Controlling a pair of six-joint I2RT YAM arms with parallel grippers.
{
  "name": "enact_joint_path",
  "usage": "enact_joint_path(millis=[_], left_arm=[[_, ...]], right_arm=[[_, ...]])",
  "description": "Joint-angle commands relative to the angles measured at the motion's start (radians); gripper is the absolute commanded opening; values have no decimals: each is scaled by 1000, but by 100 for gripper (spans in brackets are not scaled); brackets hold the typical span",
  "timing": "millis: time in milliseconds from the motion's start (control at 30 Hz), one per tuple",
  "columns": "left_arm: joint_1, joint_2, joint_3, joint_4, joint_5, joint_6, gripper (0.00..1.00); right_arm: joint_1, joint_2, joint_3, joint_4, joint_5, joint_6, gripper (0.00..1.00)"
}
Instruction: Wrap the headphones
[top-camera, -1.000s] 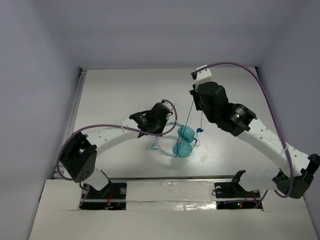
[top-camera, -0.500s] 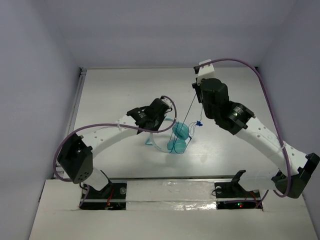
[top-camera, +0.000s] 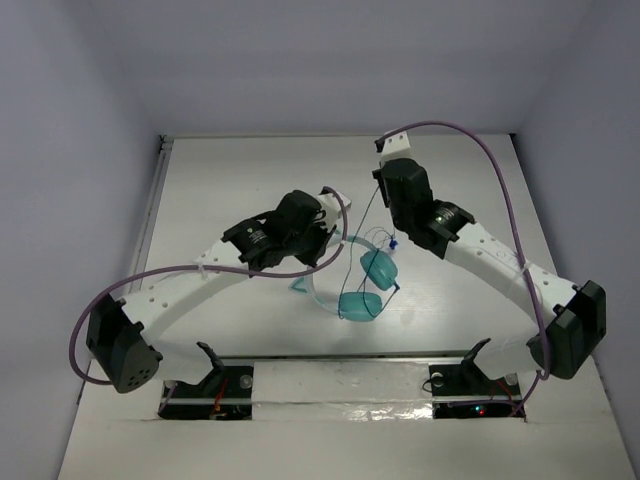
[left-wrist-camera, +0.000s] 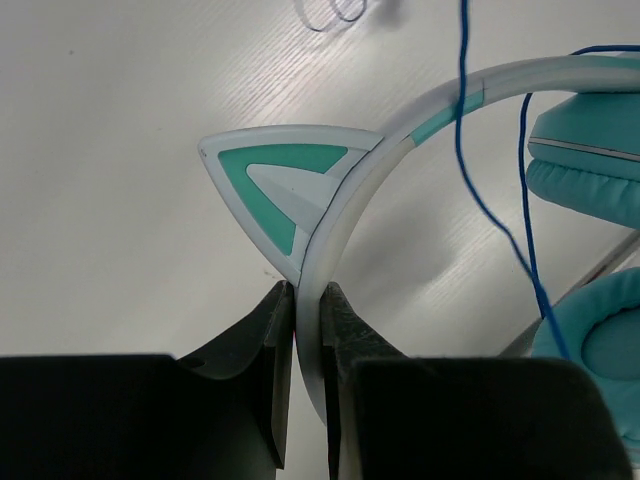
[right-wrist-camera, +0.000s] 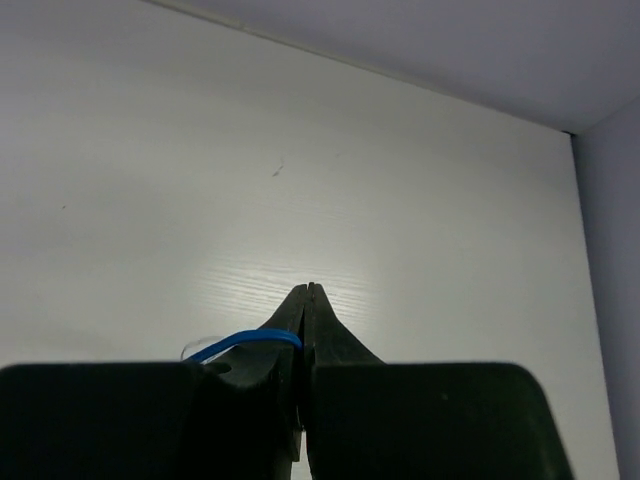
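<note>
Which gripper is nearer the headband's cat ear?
Left. The left gripper clamps the headband right beside the cat ear; the right gripper is away from it, pinching only the cord.

The right gripper (right-wrist-camera: 307, 292) has its dark jaws pressed together, no gap showing between them; a thin blue cord (right-wrist-camera: 255, 336) arcs out leftward from the seam. Beyond the tips lies the pale table (right-wrist-camera: 200, 180); a grey wall (right-wrist-camera: 450, 40) meets its far edge.

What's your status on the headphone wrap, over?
Left tool shut on headband. Right tool shut on cord. Cord runs from headphones to right tool. Nothing seen in the way.
</note>
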Motion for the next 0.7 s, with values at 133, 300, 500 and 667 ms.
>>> enact_joint_path(millis=[133, 300, 500, 667], left_arm=[[7, -83, 26, 158, 79, -48, 0], [7, -94, 62, 163, 11, -73, 0], [73, -155, 63, 162, 91, -65, 0], [156, -215, 49, 176, 241, -65, 0]], right_arm=[[-3, -52, -27, 25, -154, 155, 4], [-3, -179, -106, 47, -161, 221, 4], [-12, -205, -205, 109, -199, 289, 4], [-50, -176, -275, 185, -295, 341, 4]])
